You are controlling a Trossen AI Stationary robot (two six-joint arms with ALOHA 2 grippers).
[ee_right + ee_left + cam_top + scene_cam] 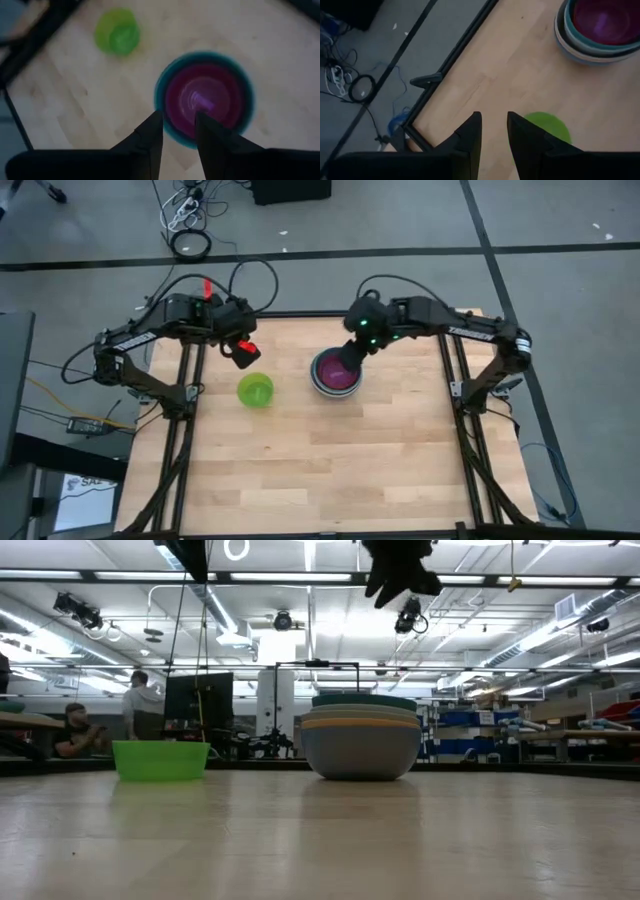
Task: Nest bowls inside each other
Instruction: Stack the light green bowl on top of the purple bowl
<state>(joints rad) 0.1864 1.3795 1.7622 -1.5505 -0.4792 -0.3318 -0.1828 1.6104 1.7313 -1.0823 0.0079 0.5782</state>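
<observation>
A stack of nested bowls stands on the wooden table near its far edge. Its innermost bowl is purple, inside a teal bowl. The low view shows a grey outer bowl. A lime green bowl stands alone on its base to the left of the stack. My right gripper hangs open above the stack, holding nothing. My left gripper is open and empty, raised above the table just beyond the lime green bowl.
Bare wooden table stretches from the bowls to the near edge. The black frame rail runs along the table's far edge, with cables on the floor beyond it. People are in the room behind.
</observation>
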